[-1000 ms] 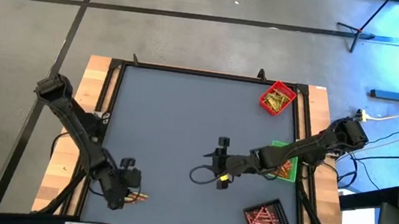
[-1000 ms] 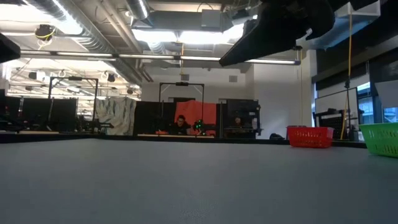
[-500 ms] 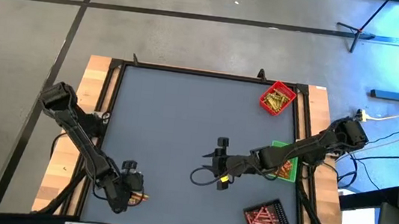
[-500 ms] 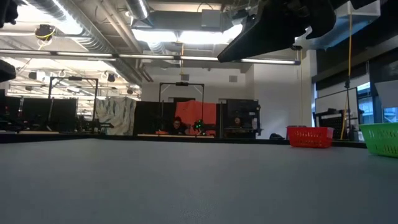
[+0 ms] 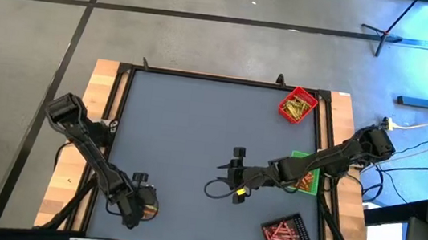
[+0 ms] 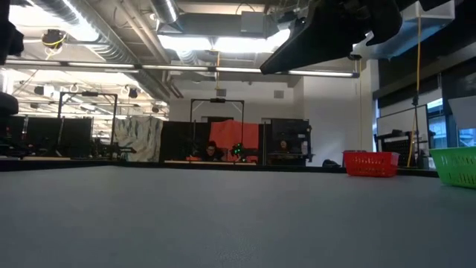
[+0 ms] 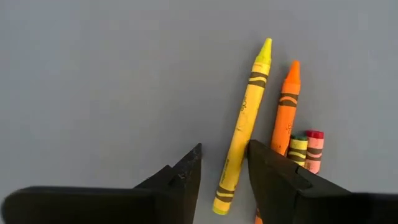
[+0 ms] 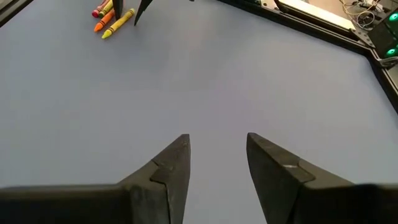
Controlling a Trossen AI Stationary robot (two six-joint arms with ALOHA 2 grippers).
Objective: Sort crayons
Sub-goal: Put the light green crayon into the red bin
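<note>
Where the table's near left corner lies, a small cluster of loose crayons rests on the grey surface: a yellow crayon (image 7: 241,130), an orange crayon (image 7: 283,112) just beside it, and two more crayons, one yellowish (image 7: 297,149), one red (image 7: 313,149), touching the orange one.

Left gripper (image 7: 222,168): poised directly over this cluster, fingers parted and straddling the lower half of the yellow crayon, one finger between it and the orange one. Not clamped; nothing held.

Right gripper (image 8: 216,162): hovering above mid-table, jaws apart, empty, waiting.

Receptacles: red tray (image 5: 297,105) at the far right corner, holding yellowish crayons; green tray (image 5: 304,179) at the right edge, largely covered by the right arm, orange crayons showing; black tray (image 5: 285,231) at the near right corner, holding red crayons.

Step in hand, as judged: picking the yellow crayon from the remaining cluster; most sorting appears done.

Next move calls for: closing squarely on the yellow crayon without catching the orange neighbour, lifting clear, then carrying it across to the red tray.
</note>
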